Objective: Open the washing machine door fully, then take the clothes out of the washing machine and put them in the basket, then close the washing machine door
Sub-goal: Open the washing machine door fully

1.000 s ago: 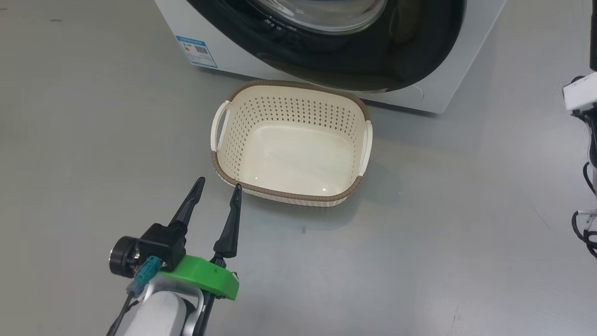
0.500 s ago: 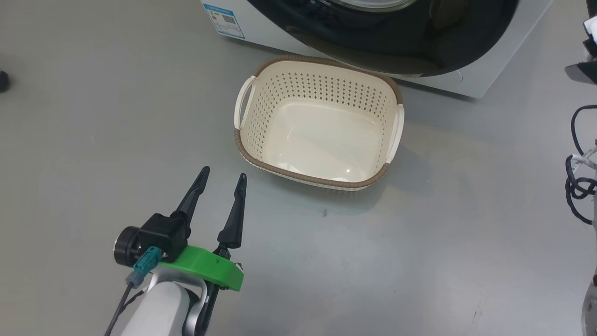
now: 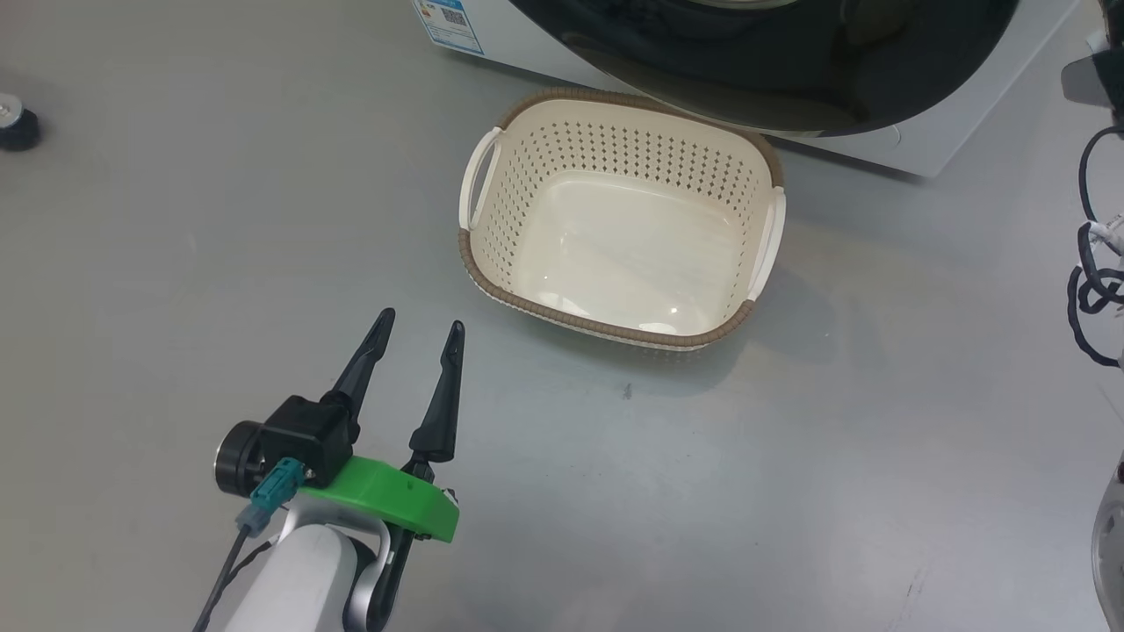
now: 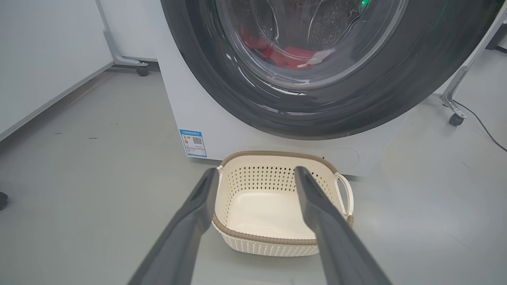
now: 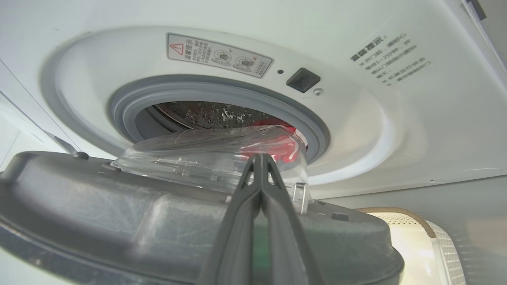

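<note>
Nearest, the left claw [image 3: 421,319] hangs above the bare grey floor [image 3: 176,263], its two dark fingers spread wide and empty, as they were a second ago. Over that second the head camera has swung, so the basket and washer now sit higher and further right in its view; the things themselves have not moved.

Just beyond, the small cream perforated plastic basket with a brown woven-look rim [image 3: 615,329] is empty. Above it is the large round glossy black washing machine door [image 4: 376,79], ajar but not fully open. The right claw [image 5: 259,158] is pressed shut by the door's inner rim (contact is probably there, but unclear).

The bright red jersey clothes [image 4: 293,53] lie inside the big white front-loading washing machine [image 4: 222,118], with the half-open door barring the way. Black cables [image 3: 1093,290] dangle at the right.
</note>
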